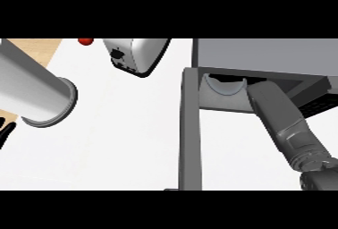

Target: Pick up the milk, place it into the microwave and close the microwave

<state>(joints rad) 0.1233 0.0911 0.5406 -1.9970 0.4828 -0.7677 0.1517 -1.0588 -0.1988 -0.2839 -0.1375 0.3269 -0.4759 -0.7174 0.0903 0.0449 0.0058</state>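
Observation:
The grey microwave [264,53] stands at the upper right with its door [190,134] swung open, seen edge-on. A pale curved thing, the microwave's glass plate, shows just inside the opening. My right forearm [284,125] rises from the lower right corner into the opening beside it. The microwave's top hides the right hand, so its hold on the milk cannot be seen. A large pale grey cylinder fills the left side, close to the view. Only black fingers of the left hand [6,129] show at the left edge, straight and holding nothing.
A white and black appliance [135,56] stands at the top centre, left of the microwave. Beside it at the top edge is a small red thing [86,41]. The white counter [125,147] spreads between my arms, and a wooden surface [40,49] shows at the top left.

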